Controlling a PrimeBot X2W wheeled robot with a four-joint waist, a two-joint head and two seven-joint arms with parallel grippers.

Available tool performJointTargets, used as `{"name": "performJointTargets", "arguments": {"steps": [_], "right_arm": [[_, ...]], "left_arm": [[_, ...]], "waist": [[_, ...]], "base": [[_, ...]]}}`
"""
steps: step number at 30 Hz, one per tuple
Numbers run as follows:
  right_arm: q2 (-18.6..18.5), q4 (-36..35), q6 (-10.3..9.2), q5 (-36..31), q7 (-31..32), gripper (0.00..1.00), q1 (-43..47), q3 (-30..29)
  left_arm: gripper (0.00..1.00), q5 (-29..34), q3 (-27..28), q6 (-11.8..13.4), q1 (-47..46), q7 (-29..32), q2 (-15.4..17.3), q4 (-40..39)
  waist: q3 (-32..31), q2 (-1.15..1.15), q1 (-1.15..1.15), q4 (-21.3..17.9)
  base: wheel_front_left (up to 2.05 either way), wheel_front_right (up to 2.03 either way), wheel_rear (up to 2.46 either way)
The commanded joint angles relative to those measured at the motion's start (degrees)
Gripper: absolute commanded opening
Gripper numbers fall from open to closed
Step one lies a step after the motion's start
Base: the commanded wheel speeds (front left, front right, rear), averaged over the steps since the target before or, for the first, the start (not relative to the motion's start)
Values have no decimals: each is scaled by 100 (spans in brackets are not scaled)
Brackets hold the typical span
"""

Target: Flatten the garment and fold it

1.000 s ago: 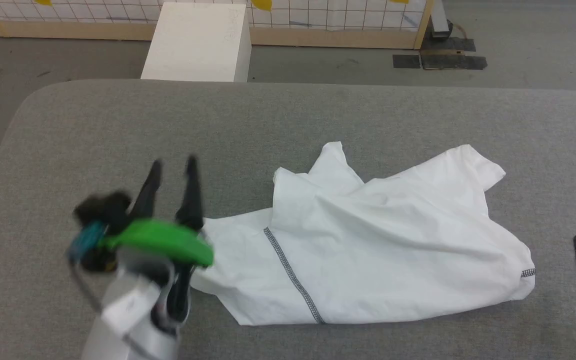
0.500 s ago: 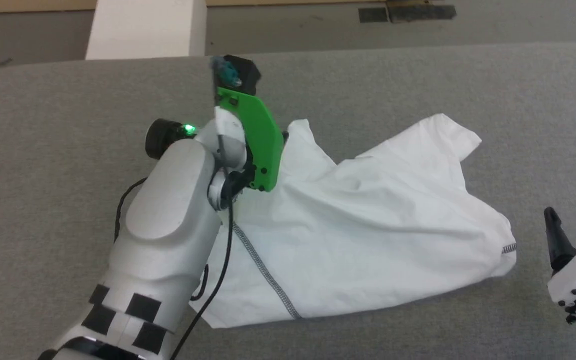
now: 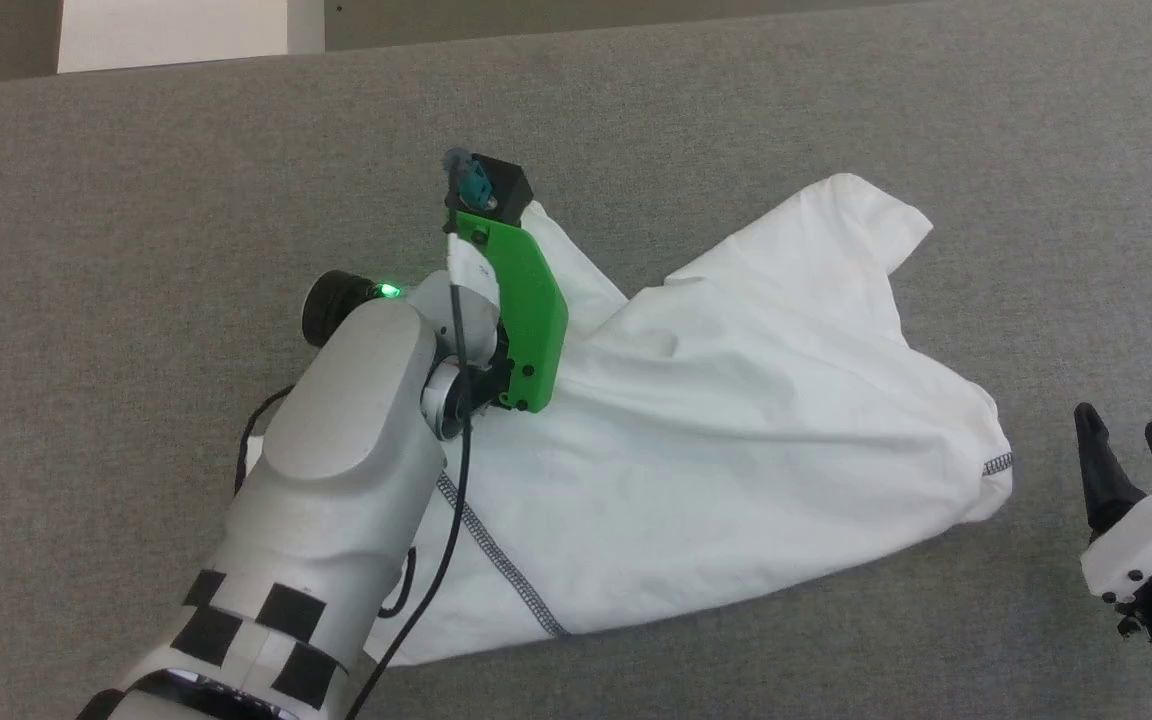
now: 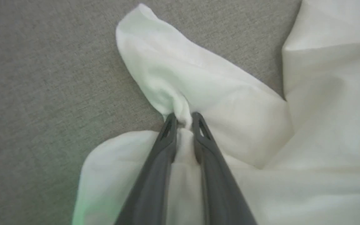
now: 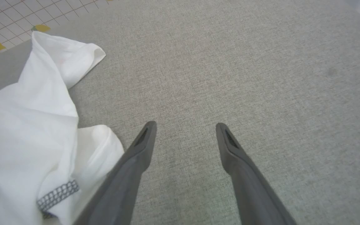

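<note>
Garment lay crumpled in the middle of the grey table, its bulk between the two tools. The left tool stood over the garment's far left part. In the left wrist view its two fingers were clenched on a small ridge of white cloth that bunched up between the tips. Beyond the tips a rounded flap of cloth reached out over bare table. In the head view those fingers were hidden under the green bracket and the pale forearm. The right tool was at the lower right, near the garment's right edge but apart from it. It was over bare table, with its fingers spread wide and grasping nothing.

The garment was plain white and thin, heaped in soft folds, with one pointed flap toward the far side. A dark grey zigzag seam ran slantwise across its near left part. A short strip of the same stitching marked the right edge. A white box stood beyond the table's far left.
</note>
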Motion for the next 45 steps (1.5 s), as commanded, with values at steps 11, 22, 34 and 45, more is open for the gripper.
{"name": "performJointTargets", "arguments": {"steps": [11, 22, 34, 45], "right_arm": [[-1, -70, -9, -18, -80, 100, -249, 225], [-1, -122, -9, -60, -146, 100, -299, 194], [-1, -124, -9, -118, -139, 100, -311, 361], [-1, -114, -9, -170, 180, 100, -82, 483]], "left_arm": [[0, 335, 698, 615, -1060, -2282, 714, 84], [16, 354, 1263, 861, -1670, -3556, 1412, 573], [100, -212, 1589, 422, -1103, -4503, 1234, 460], [100, -422, 1916, 666, 1267, -5317, 1067, -1033]], "waist": [[206, 0, 0, 33], [488, 0, 0, -13], [91, 0, 0, 371], [-676, 0, 0, 740]], "base": [[0, 0, 0], [0, 0, 0], [0, 0, 0], [0, 0, 0]]}}
